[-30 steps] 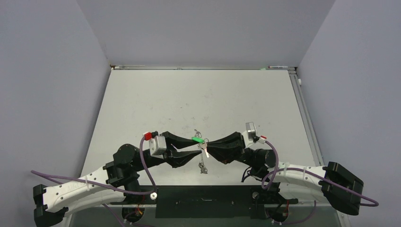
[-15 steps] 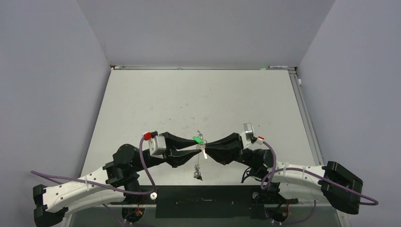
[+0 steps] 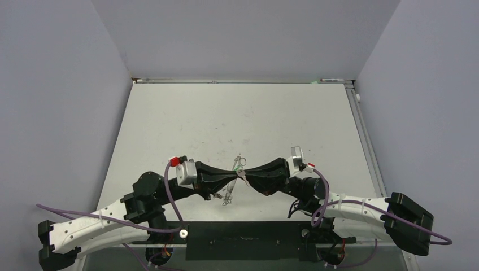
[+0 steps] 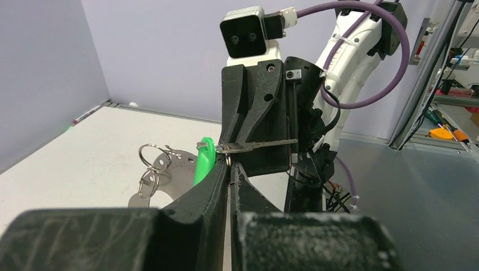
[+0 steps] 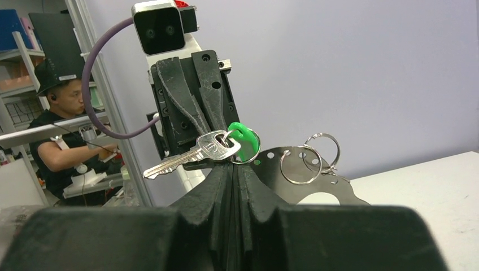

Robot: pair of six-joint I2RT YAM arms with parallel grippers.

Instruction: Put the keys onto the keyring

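My two grippers meet tip to tip above the near middle of the table. The left gripper (image 3: 236, 176) (image 4: 229, 167) is shut on a small split ring (image 4: 228, 160). The right gripper (image 3: 244, 177) (image 5: 233, 167) is shut on the same small split ring (image 5: 247, 158). A silver key (image 5: 186, 155) (image 4: 261, 145) and a green-headed key (image 5: 242, 138) (image 4: 204, 160) hang on that ring. A flat metal tag (image 5: 322, 183) (image 4: 169, 175) with holes carries two more small split rings (image 5: 300, 164). No large pale wire loop shows.
Something thin and silver (image 3: 227, 197) dangles below the grippers, over the table (image 3: 243, 118). Grey walls close the table on the left, back and right. In the right wrist view a person (image 5: 62, 141) sits behind the left arm.
The left gripper's fingers have closed together at the ring. The dangling metal has swung left, and the green head now barely shows from above. The right gripper has barely moved.
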